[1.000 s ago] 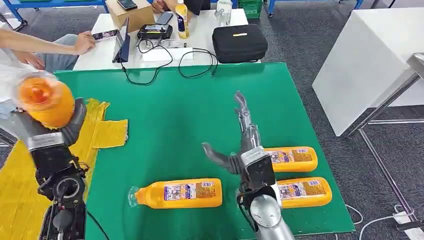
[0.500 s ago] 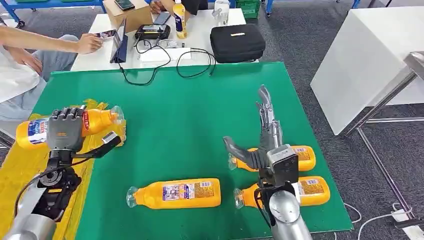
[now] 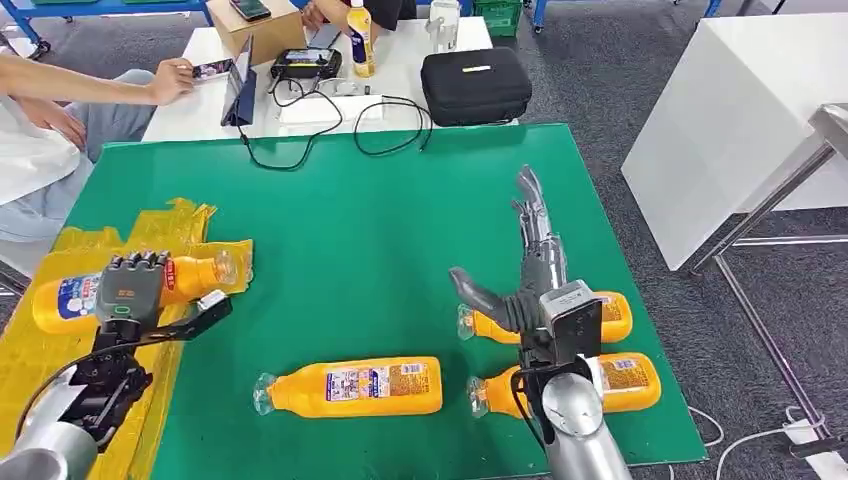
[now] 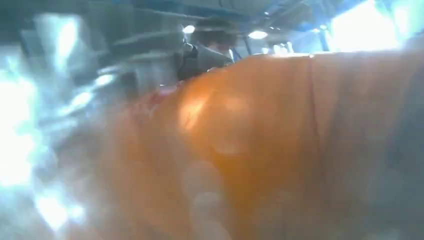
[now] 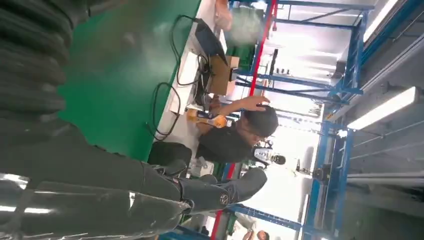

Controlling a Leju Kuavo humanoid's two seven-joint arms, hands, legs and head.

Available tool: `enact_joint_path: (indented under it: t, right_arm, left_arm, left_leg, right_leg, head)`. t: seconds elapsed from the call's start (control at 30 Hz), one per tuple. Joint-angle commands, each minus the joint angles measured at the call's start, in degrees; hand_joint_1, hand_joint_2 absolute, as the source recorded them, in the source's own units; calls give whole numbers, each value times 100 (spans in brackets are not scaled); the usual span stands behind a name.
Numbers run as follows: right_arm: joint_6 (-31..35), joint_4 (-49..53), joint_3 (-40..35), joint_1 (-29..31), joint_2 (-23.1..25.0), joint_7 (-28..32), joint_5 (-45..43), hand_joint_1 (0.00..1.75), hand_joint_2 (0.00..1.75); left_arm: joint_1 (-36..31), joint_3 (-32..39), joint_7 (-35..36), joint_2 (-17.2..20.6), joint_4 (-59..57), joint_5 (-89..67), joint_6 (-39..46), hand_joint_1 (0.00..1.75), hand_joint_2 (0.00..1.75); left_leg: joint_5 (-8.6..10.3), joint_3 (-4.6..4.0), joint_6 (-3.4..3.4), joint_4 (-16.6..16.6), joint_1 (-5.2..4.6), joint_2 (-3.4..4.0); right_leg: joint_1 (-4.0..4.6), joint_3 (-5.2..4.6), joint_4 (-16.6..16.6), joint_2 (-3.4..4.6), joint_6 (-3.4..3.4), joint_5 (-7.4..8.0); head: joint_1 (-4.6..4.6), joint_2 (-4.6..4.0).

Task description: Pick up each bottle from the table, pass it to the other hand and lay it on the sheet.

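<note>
Head view, near to far: three orange bottles lying on the green table, one near the middle and two at right, right hand above them with fingers spread and empty, left hand gripping a fourth bottle over the yellow sheet at left.

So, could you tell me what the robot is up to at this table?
The left hand holds an orange bottle lying sideways over the yellow sheet. The right hand is open above the green table, where three more bottles lie waiting.
</note>
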State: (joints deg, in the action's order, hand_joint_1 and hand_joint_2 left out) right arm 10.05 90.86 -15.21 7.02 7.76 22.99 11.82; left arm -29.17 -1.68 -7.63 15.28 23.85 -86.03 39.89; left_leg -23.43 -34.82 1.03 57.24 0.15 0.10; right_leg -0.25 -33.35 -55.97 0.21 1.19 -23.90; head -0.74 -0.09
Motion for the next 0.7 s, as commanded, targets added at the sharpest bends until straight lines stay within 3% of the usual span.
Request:
enact_joint_path:
  t: [0.03, 0.07, 0.33, 0.7]
  right_arm:
    - [27, -360, -46, 177, -200, 24, -24, 0, 175]
    - [52, -352, -23, 171, -206, 32, -43, 0, 175]
    - [114, -313, 238, 195, -187, 63, -246, 0, 175]
    - [108, -305, 290, 192, -188, 80, -301, 0, 175]
  left_arm:
    - [-197, 569, -998, -380, -449, 679, 11, 134, 175]
    - [-227, 758, -1367, -468, -566, 964, -62, 3, 175]
    - [-237, 1167, -2111, -791, -507, 1629, -459, 0, 175]
    - [-227, 1218, -2179, -797, -496, 1709, -454, 0, 175]
  left_leg:
    - [-10, 20, -4, 1, 10, -8]
    - [-7, 16, -3, 0, 6, -10]
    - [-9, 15, -2, 3, 8, -16]
    - [-5, 7, -3, 2, 4, -13]
  right_leg:
    - [9, 28, 7, -9, 1, -8]
    - [6, 23, 7, -11, 1, -7]
    - [8, 26, 7, -17, 2, -8]
    - [5, 15, 5, -15, 0, -5]
  head:
    - [0, -2]
    - [0, 0]
    - [0, 0]
    - [0, 0]
